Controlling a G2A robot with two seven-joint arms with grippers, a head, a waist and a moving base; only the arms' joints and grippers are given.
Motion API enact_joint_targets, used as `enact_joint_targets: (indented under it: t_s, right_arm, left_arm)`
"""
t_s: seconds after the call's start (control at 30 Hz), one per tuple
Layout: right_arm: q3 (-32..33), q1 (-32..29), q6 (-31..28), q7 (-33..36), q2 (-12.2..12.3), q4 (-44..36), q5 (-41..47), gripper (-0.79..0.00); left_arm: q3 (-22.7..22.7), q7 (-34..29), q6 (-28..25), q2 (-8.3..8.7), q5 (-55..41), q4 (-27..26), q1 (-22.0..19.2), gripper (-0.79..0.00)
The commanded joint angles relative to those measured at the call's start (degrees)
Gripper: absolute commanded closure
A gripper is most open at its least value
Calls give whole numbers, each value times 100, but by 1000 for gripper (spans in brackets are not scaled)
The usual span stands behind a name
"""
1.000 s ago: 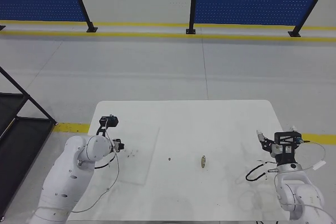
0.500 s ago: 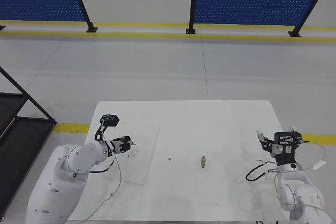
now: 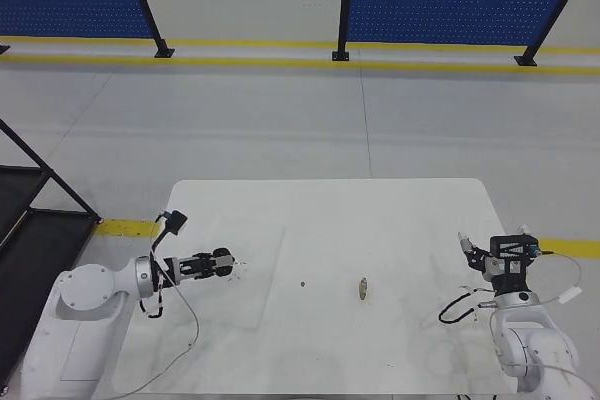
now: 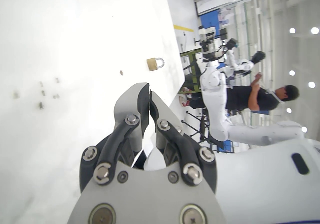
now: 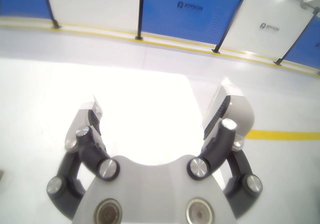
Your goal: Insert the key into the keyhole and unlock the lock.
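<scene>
On the white counter (image 3: 380, 210), seen from above, the lock (image 3: 362, 289) lies flat a little to the right of the middle, a small brass-coloured oblong roughly midway between the two arms and well apart from both. A tiny dark speck (image 3: 303, 284) sits on the surface between the lock and the left tool (image 3: 230, 263); it is too small to tell whether it is the key. The left tool is raised over the left part of the counter, pointing toward the lock, its fingers clenched together on nothing. The right tool (image 3: 492, 243) stands at the right edge of the counter, released, with a black cable (image 3: 458, 305) looped beside its arm. From the left wrist, the left tool (image 4: 150, 90) shows its two dark pads pressed tip to tip with nothing held. Beyond them the lock (image 4: 155, 63) rests on the counter (image 4: 75, 22) near its far edge, with a squarish golden body and a silvery shackle that looks seated in it. The speck (image 4: 121, 72) lies just short of the lock, and a few small grey marks (image 4: 41, 92) are scattered off to one side. From the right wrist, the right tool (image 5: 161, 92) hangs with its ribbed fingers (image 5: 220, 110) spread wide over a bare corner of the counter (image 5: 50, 85), gripping nothing.
</scene>
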Motion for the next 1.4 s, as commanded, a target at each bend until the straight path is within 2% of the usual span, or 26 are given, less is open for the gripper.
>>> enact_joint_targets:
  t_s: [0.0, 0.2, 0.37, 1.23, 1.37]
  right_arm:
    - [0, 0, 0, 0, 0, 0, 0, -785]
    - [0, 0, 0, 0, 0, 0, 0, -785]
    - [0, 0, 0, 0, 0, 0, 0, -785]
    - [0, 0, 0, 0, 0, 0, 0, -785]
    - [-290, 189, -479, 613, -33, -253, 658, -785]
  left_arm:
    - [-31, -185, -95, 18, -394, 297, -91, 0]
    - [23, -727, -253, 67, -1065, 908, -442, 0]
    - [165, -1317, -478, 104, -1501, 1636, -901, 0]
    - [165, -1317, -478, 104, -1501, 1636, -901, 0]
    - [165, -1317, -478, 104, -1501, 1636, -901, 0]
